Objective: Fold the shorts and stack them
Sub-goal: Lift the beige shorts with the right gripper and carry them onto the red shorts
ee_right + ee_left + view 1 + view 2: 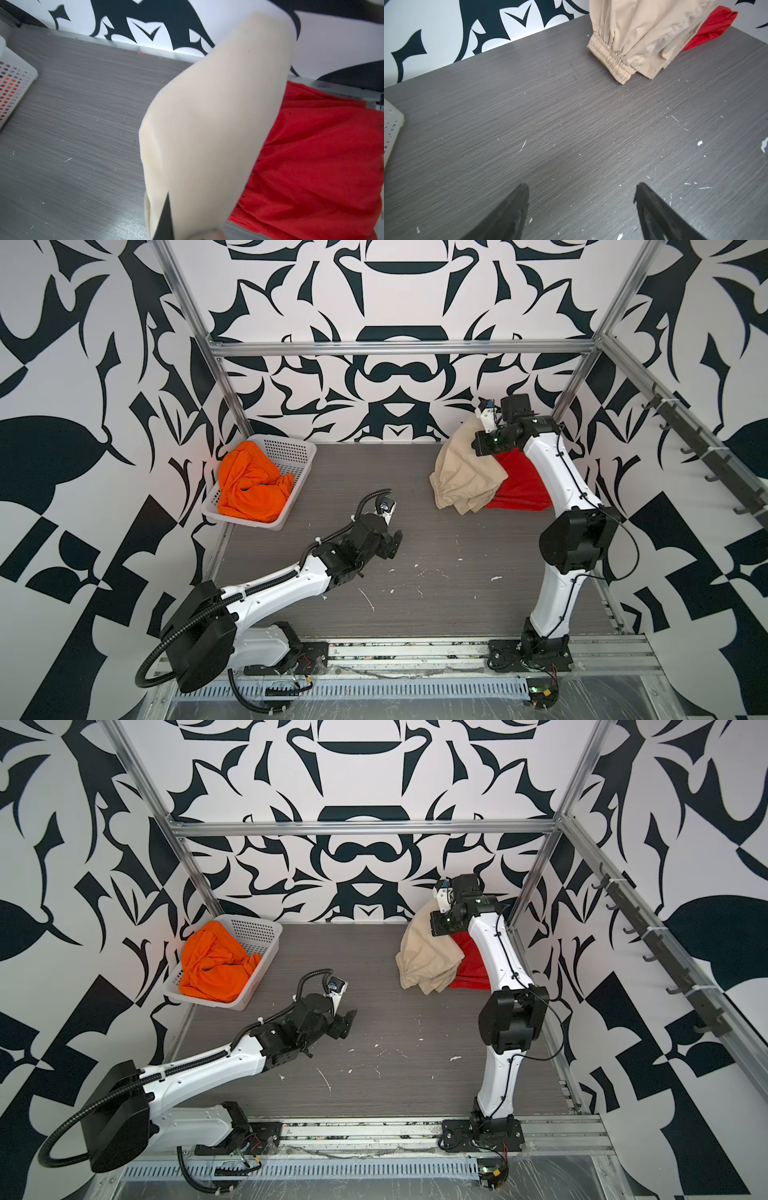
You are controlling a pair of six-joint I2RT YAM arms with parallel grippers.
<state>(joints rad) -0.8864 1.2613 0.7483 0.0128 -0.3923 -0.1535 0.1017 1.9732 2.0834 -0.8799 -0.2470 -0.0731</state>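
Right wrist view is showing the right claw (168,220) pinching shut on one end of the beige shorts (207,124), the cloth hanging from it in a long drape. In both top views this claw is holding that end up at the upper right of the frame, while the elastic waist end is resting on the table (415,556) and the drape is partly covering the red shorts (519,485), which are lying flat beneath and to the right. The left claw (581,191) is hovering wide open and empty over bare table near the middle of the frame, pointing towards the beige waistband. The orange shorts (249,485) are sitting crumpled in the white basket (286,452) at the upper left. Judging from this, the beige pair is being handled for its fold or for placing on the red pair; the next move is probably calling for the open claw to catch the waistband so the cloth settles flat and square, not bunched.
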